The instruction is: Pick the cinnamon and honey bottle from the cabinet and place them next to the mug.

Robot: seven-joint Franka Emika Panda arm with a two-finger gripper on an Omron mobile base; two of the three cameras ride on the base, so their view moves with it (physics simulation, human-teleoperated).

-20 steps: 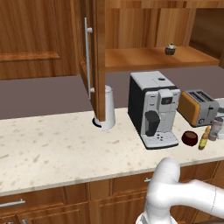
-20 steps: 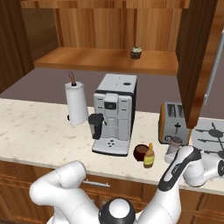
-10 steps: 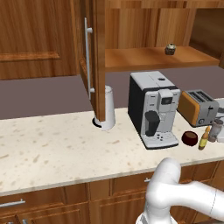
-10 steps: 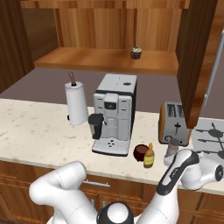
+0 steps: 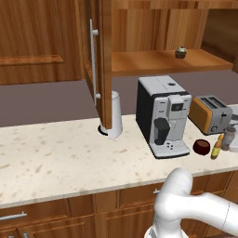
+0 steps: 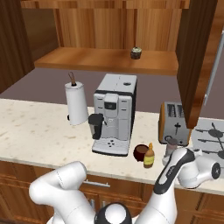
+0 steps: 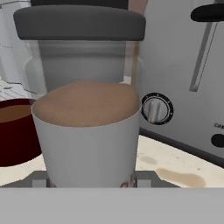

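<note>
The grey cinnamon (image 7: 87, 131) shaker with its brownish top stands close before the hand camera, and my gripper (image 7: 89, 181) is shut on it low down, fingertips against its sides. It stands on the counter in front of the toaster (image 5: 211, 114), cinnamon (image 5: 228, 137) just right of the amber honey bottle (image 5: 216, 147). The dark red-brown mug (image 5: 201, 147) sits left of that bottle. From the right base, the mug (image 6: 140, 152), honey bottle (image 6: 149, 155) and cinnamon (image 6: 170, 145) form a row. The wooden cabinet (image 5: 153, 60) stands open above, with its door (image 5: 104, 60) swung out.
A coffee machine (image 5: 162, 116) stands left of the mug and a tall white cylinder (image 5: 115, 121) under the cabinet door. A small dark lidded item (image 5: 181, 52) sits on the cabinet shelf. The stove top (image 6: 212, 133) lies right of the toaster (image 6: 175, 124).
My forearm has shifted very slightly. The cinnamon, honey bottle and mug have not moved.
</note>
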